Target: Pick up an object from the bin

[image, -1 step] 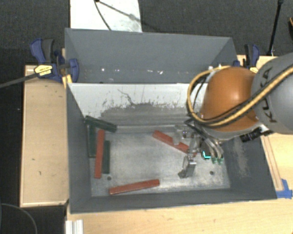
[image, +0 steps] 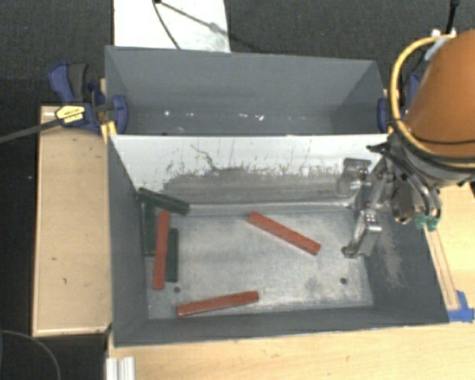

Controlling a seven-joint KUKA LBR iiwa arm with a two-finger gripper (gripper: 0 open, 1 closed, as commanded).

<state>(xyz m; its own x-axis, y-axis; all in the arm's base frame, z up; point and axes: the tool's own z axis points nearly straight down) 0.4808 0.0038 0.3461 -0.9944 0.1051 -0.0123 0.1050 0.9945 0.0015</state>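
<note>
Claw [image: 356, 248] low by right wall of grey bin [image: 301, 285], over scratched floor; opening and load: cannot tell. Nearest red bar [image: 283, 233] tilted, just left of claw. Second red bar [image: 218, 303] lower left; red and green bars [image: 161, 250] far left.

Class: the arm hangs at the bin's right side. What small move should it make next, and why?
Probably a short shift toward the slanted red stick in the middle of the bin. It lies nearest the gripper, apart from the other sticks, while the gripper is over bare floor by the right wall.
</note>
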